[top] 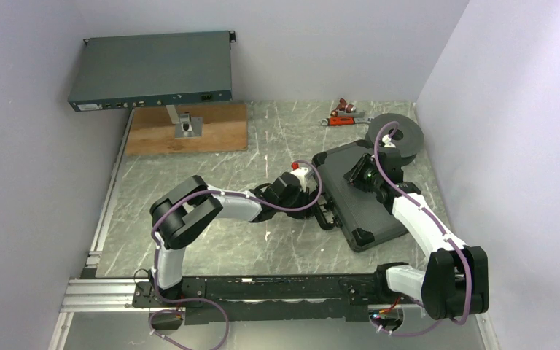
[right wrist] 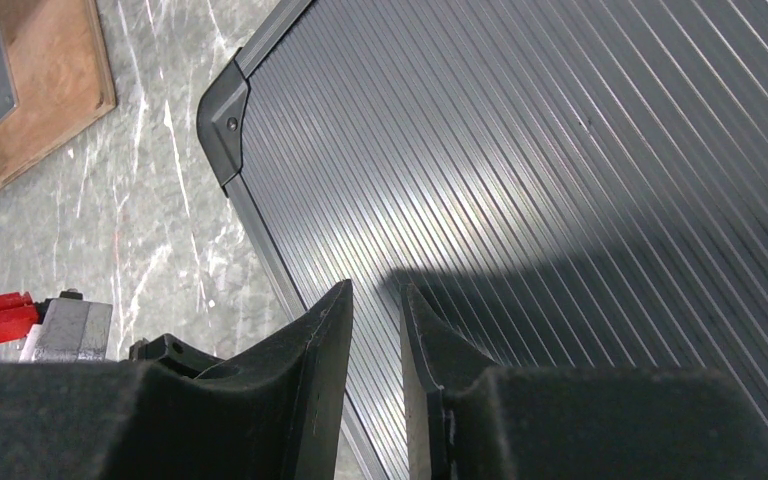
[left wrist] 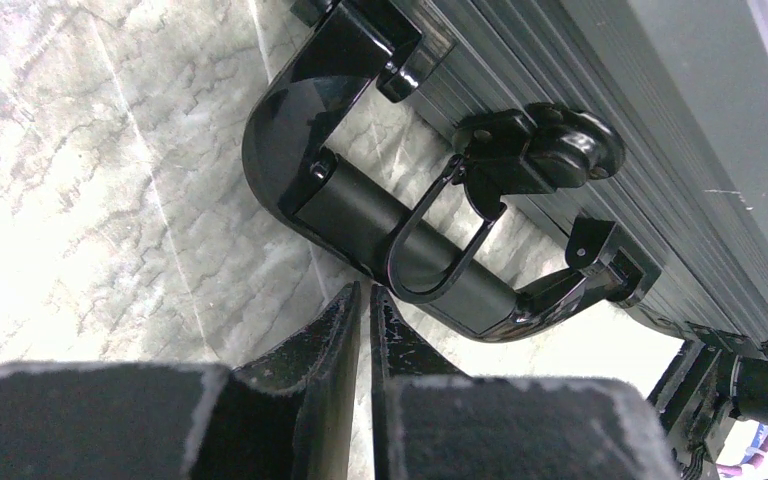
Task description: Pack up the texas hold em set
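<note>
The black hard case lies closed on the marble table, with its ribbed lid up and its handle on its left side. A latch with a hanging wire loop sits on that side above the handle. My left gripper is shut and empty, its tips just short of the handle. My right gripper hovers over the lid near its left edge, its jaws almost together with nothing between them. Chips, card decks, dice and marker are out of view.
A grey-blue rack unit stands on a post over a wooden board at the back left. A black round spool lies just behind the case. A red tool lies at the back. Walls close in on both sides.
</note>
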`<state>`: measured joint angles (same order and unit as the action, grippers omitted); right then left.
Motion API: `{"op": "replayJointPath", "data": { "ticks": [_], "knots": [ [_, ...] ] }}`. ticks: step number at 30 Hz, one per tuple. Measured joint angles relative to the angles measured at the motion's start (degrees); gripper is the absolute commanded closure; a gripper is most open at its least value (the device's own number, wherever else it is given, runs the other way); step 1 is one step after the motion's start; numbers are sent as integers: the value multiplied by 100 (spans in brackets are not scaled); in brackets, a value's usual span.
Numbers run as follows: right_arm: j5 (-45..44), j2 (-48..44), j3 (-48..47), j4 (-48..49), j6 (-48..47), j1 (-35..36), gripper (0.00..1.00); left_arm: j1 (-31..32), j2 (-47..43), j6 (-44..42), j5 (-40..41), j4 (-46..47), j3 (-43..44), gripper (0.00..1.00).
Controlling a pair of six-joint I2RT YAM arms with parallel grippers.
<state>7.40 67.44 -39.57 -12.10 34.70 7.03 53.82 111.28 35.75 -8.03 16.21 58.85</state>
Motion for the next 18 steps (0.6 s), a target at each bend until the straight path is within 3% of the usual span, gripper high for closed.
{"op": "replayJointPath", "data": {
  "ticks": [18],
  "knots": [
    [-4,7,2,0,2,0,73,0,0,11,-22,44,44,86]
  ]
}}
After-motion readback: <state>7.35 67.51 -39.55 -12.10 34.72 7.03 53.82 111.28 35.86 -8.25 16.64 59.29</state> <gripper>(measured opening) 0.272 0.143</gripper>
